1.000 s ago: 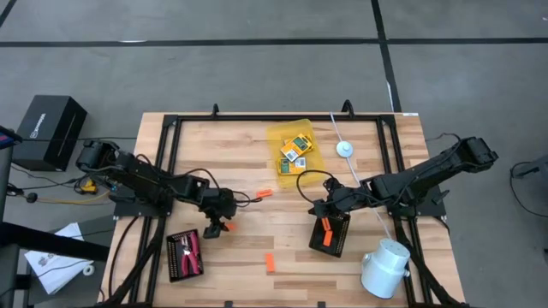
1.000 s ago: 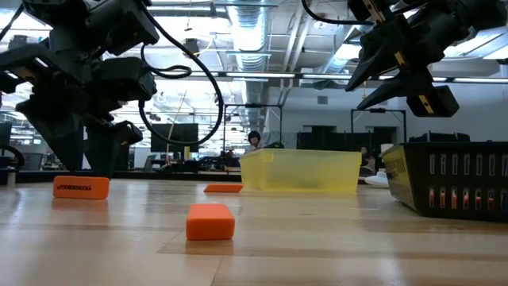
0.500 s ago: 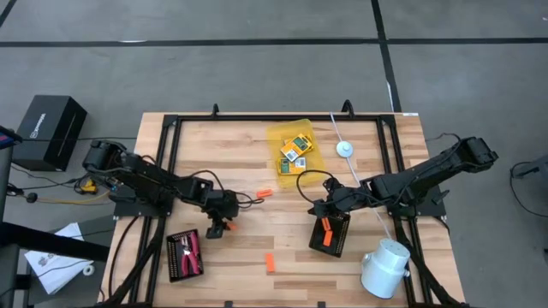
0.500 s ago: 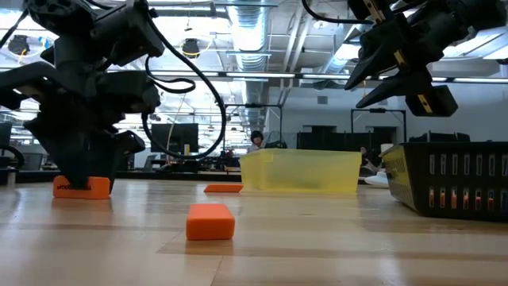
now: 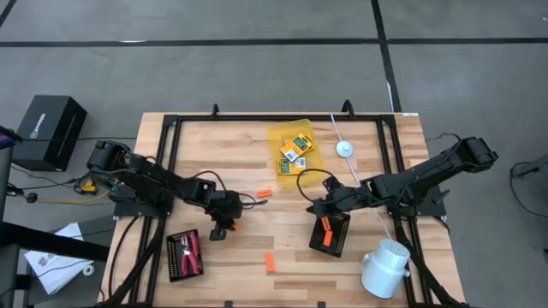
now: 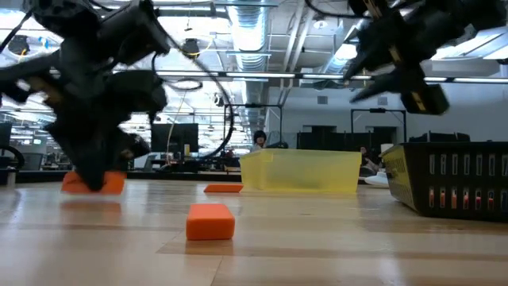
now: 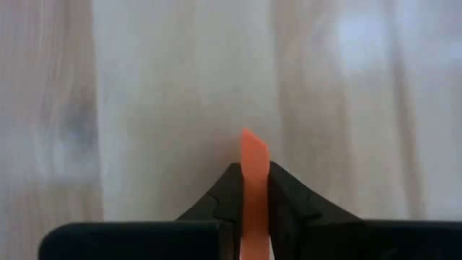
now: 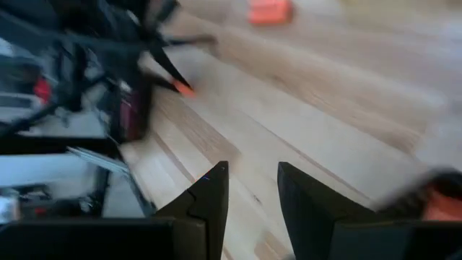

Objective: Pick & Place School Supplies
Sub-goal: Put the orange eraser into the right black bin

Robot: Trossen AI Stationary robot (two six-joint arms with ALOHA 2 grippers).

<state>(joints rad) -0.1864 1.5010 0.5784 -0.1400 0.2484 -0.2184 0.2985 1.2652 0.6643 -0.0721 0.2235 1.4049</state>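
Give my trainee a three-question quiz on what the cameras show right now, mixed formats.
1. True or false: the left hand is shut on an orange stick.
2. Where do the yellow-and-green card boxes lie? A) black tray beside the left arm B) translucent yellow tray C) bare table
3. Fill in: the right hand hangs with its jaws ____ and nothing between them.

Key: 1 true; 2 B; 3 open

Orange sticks [image 5: 269, 263], translucent yellow tray [image 5: 291, 147], black ribbed trays [image 5: 185, 255], pale striped wooden table [image 5: 240, 145].
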